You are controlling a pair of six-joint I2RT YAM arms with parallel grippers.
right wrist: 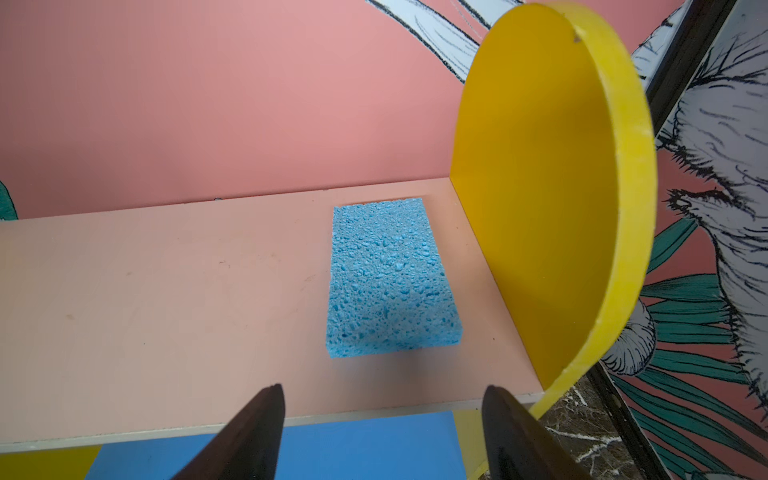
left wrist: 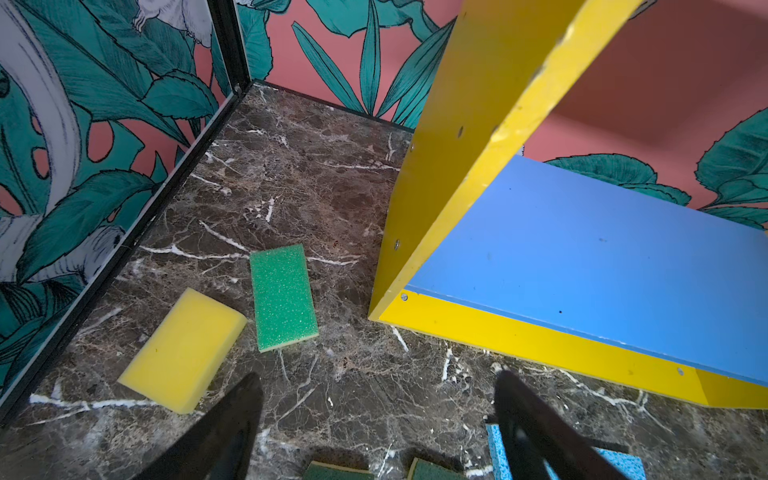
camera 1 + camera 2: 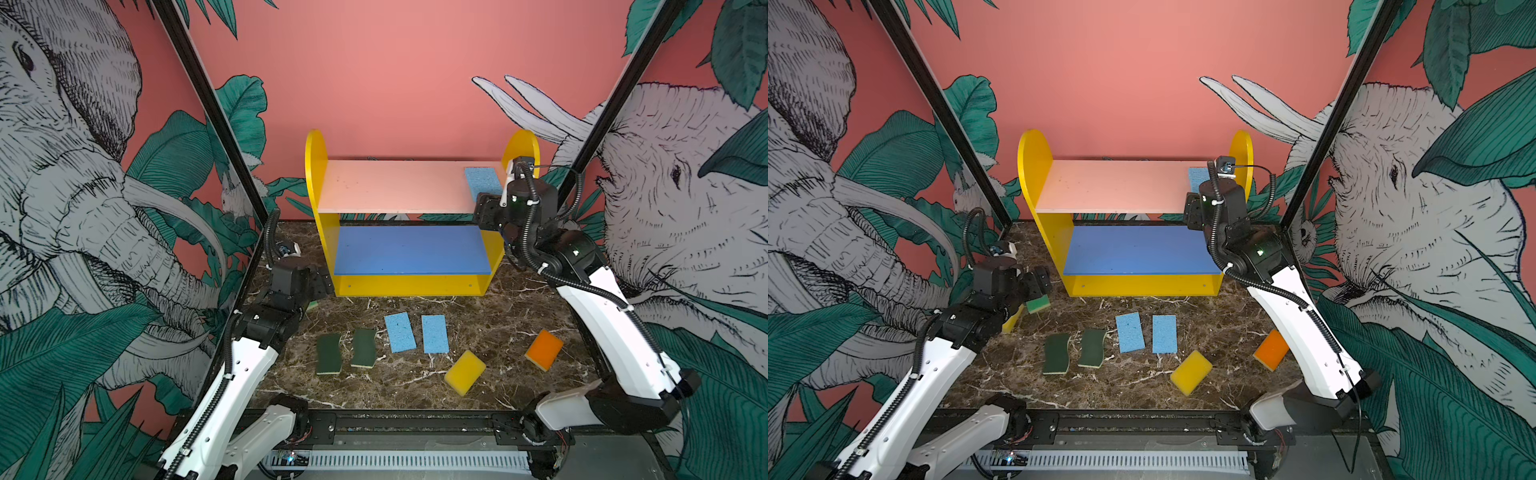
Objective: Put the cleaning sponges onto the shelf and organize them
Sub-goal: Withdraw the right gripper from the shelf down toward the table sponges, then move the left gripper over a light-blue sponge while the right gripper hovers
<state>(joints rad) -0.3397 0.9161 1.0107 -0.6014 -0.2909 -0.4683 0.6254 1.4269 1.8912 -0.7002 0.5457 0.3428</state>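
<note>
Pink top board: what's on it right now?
One light-blue sponge, lying flat at the end by the yellow side panel, apart from the open right tool. The rest of the pink top board is bare. In both top views the right arm covers its near corner.

One shelf [image 3: 415, 286] and nine sponges: three light-blue sponges [image 3: 482, 180] [image 3: 400, 332] [image 3: 434, 333], one on the shelf's top board [image 3: 395, 187] and two on the bench [image 3: 415, 395] before it, plus two dark-green sponges [image 3: 328, 354] [image 3: 364, 348], two yellow sponges [image 3: 465, 372] [image 2: 183, 349], one bright-green sponge [image 2: 282, 297] and one orange sponge [image 3: 544, 349], all on the bench around the shelf's front.
</note>
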